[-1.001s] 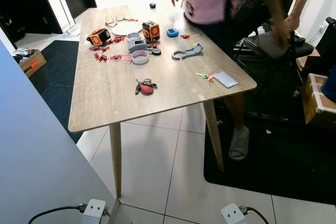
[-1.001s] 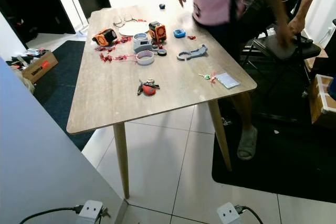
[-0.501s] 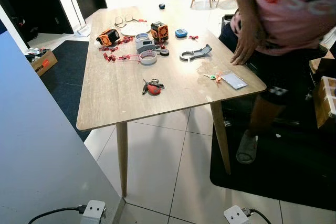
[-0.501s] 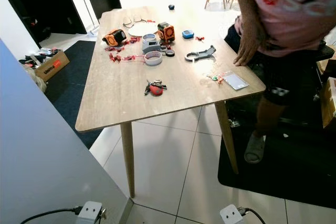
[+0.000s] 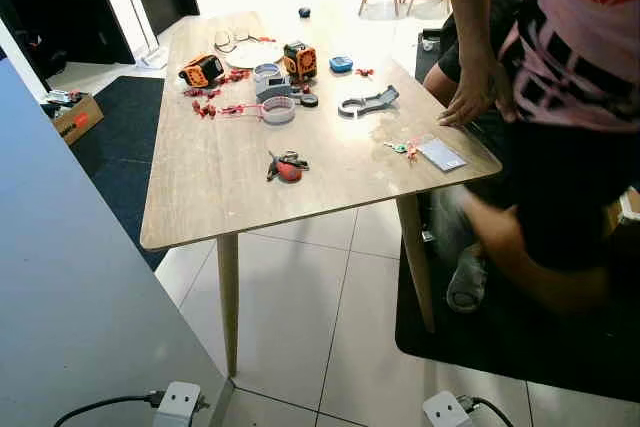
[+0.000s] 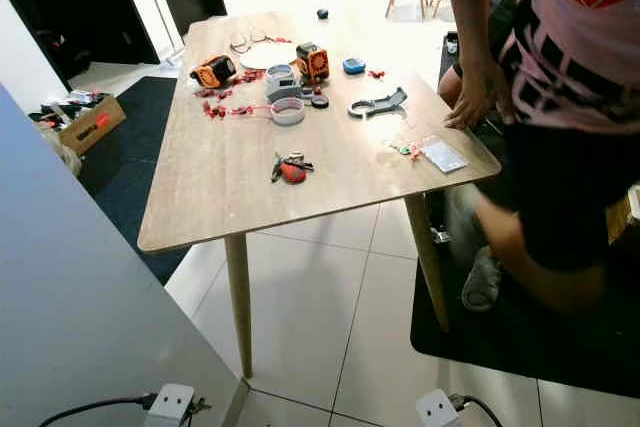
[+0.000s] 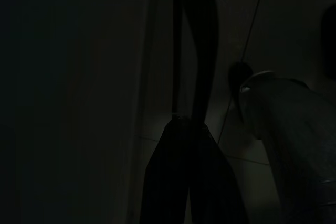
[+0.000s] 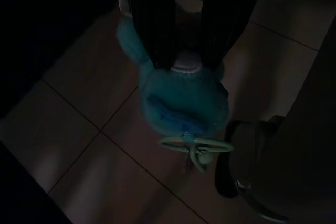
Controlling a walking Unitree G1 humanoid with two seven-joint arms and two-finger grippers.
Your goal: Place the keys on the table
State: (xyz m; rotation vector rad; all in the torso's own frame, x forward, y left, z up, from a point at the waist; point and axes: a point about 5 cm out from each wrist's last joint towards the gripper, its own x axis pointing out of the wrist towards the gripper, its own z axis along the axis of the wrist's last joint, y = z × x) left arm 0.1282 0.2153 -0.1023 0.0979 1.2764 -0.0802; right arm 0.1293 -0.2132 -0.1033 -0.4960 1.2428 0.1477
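In the right wrist view my right gripper [image 8: 186, 64] is shut on the keys [image 8: 181, 103], a fuzzy blue plush charm with a pale ring and clip hanging below it, above the tiled floor. The wooden table [image 5: 220, 177] stands ahead in the eye views. A separate bunch of keys with a red fob [image 5: 283, 166] lies near its middle. The left wrist view is very dark, and my left gripper [image 7: 184, 182] is a black shape in it.
A person [image 5: 560, 97] stands at the table's right side with a hand [image 5: 465, 102] on its edge. On the table lie a tape roll [image 5: 278, 109], orange-black devices [image 5: 200, 70], a grey hooked part [image 5: 362, 101] and a clear card [image 5: 441, 154]. A grey panel [image 5: 70, 297] rises at near left.
The person has come along the table's right side towards me and set a hand on its edge. The view has shifted slightly. Things on the table lie as before.
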